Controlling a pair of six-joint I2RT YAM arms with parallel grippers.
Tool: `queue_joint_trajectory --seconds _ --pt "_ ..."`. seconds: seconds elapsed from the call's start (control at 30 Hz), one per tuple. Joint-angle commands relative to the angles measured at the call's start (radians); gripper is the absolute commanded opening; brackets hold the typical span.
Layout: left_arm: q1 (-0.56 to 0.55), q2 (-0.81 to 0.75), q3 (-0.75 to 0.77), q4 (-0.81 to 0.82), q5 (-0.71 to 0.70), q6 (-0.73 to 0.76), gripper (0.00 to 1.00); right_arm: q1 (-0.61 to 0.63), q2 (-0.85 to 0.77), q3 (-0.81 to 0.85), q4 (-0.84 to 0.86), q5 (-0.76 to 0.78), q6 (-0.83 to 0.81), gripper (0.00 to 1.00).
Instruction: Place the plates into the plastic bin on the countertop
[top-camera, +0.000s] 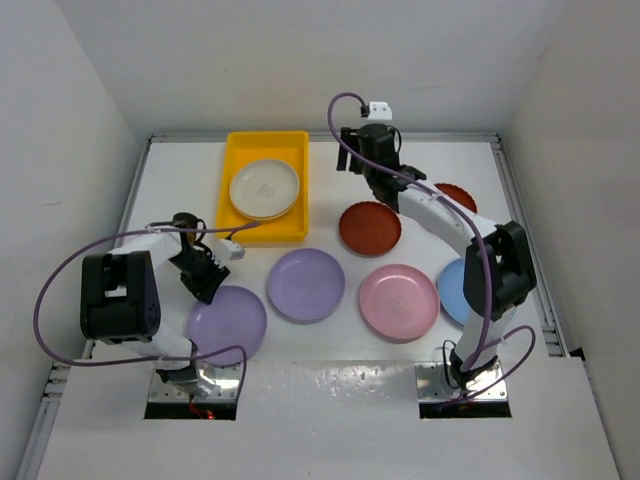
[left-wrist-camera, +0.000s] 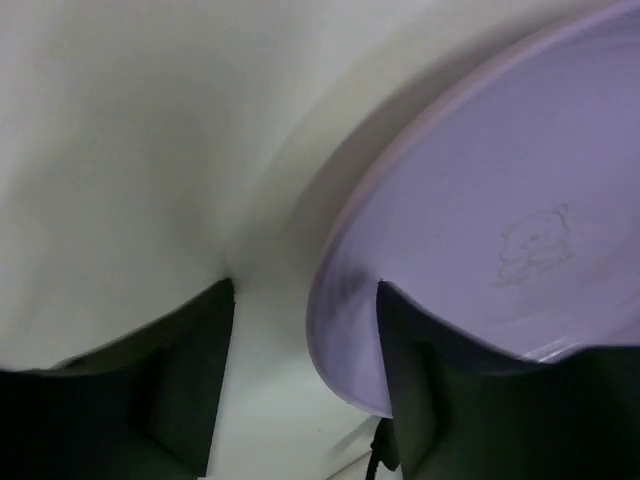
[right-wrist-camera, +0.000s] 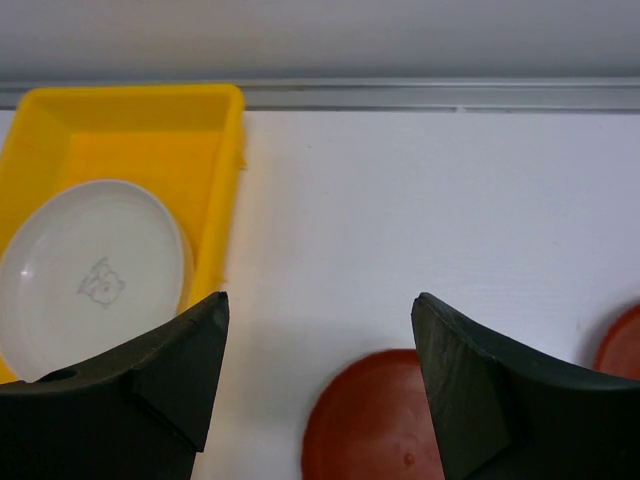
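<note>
table (top-camera: 180, 190): white and flat; we count six plates lying on it and one bin.
plastic bin (top-camera: 262, 148): yellow, low-walled, at the far left of the table; one plate inside.
cream plate (top-camera: 264, 189): flat in the bin, toward its near end, with a faint animal print at its middle.
first lavender plate (top-camera: 232, 325): on the table at the near left, beside the left arm.
second lavender plate (top-camera: 306, 285): on the table just right of the first, with a small gap between them.
pink plate (top-camera: 399, 302): on the table, right of the second lavender plate.
blue plate (top-camera: 452, 290): just right of the pink one, partly hidden behind the right arm.
brown-red plate (top-camera: 369, 228): on the table, right of the bin.
second brown-red plate (top-camera: 456, 192): further right, mostly hidden behind the right arm.
left fingers (left-wrist-camera: 190, 390): apart, low at the first lavender plate; its rim runs between them, and we cannot tell if they touch it.
right fingers (right-wrist-camera: 150, 390): wide apart, nothing between them, above the table between the bin and the brown-red plate.
</note>
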Motion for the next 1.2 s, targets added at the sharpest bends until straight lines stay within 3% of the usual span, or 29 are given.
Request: queue_joint_trajectory --seconds 0.0,0.07,0.1,0.17,0.3,0.47,0.57,0.67,0.73,0.77,0.8,0.9,1.07,1.17 --pt "-0.012 -0.018 -0.043 0.147 -0.101 -0.044 0.42 -0.006 -0.064 -0.068 0.043 0.038 0.025 0.73" --pt "-0.012 -0.038 -0.043 0.147 -0.078 -0.053 0.24 -0.015 -0.094 -0.103 0.052 0.034 0.037 0.73" --pt "-0.012 -0.038 -0.034 0.106 -0.058 -0.035 0.09 -0.02 -0.096 -0.112 0.054 0.038 0.039 0.73" --pt "-0.012 -0.062 -0.01 0.066 -0.001 0.009 0.0 -0.024 -0.102 -0.117 0.054 0.04 0.041 0.73" --pt "-0.012 -0.107 0.061 -0.048 0.103 0.118 0.0 -0.032 -0.102 -0.119 0.052 0.026 0.048 0.73" --pt "-0.061 -0.073 0.36 -0.394 0.342 0.302 0.0 -0.04 -0.09 -0.111 0.046 -0.002 0.058 0.73" --pt "-0.107 -0.032 0.519 -0.455 0.437 0.246 0.0 -0.04 -0.081 -0.103 0.037 -0.005 0.062 0.73" --pt "-0.082 0.02 0.663 -0.441 0.54 0.206 0.0 -0.041 -0.081 -0.097 0.025 -0.011 0.07 0.73" --pt "-0.029 0.101 0.731 -0.361 0.58 0.015 0.0 -0.043 -0.084 -0.105 0.02 -0.008 0.062 0.73" --pt "-0.017 0.129 0.788 -0.224 0.58 -0.083 0.0 -0.046 -0.084 -0.106 0.02 -0.009 0.061 0.73" --pt "-0.008 0.157 0.811 -0.15 0.559 -0.274 0.0 -0.046 -0.087 -0.111 0.017 -0.005 0.059 0.73" --pt "-0.008 0.247 0.877 0.105 0.427 -0.563 0.0 -0.053 -0.099 -0.125 0.008 -0.002 0.064 0.73" --pt "-0.008 0.376 0.96 0.34 0.3 -0.782 0.0 -0.055 -0.114 -0.146 -0.004 0.017 0.045 0.73" --pt "-0.008 0.473 1.032 0.374 0.241 -0.868 0.0 -0.066 -0.125 -0.157 -0.049 0.031 0.045 0.74"
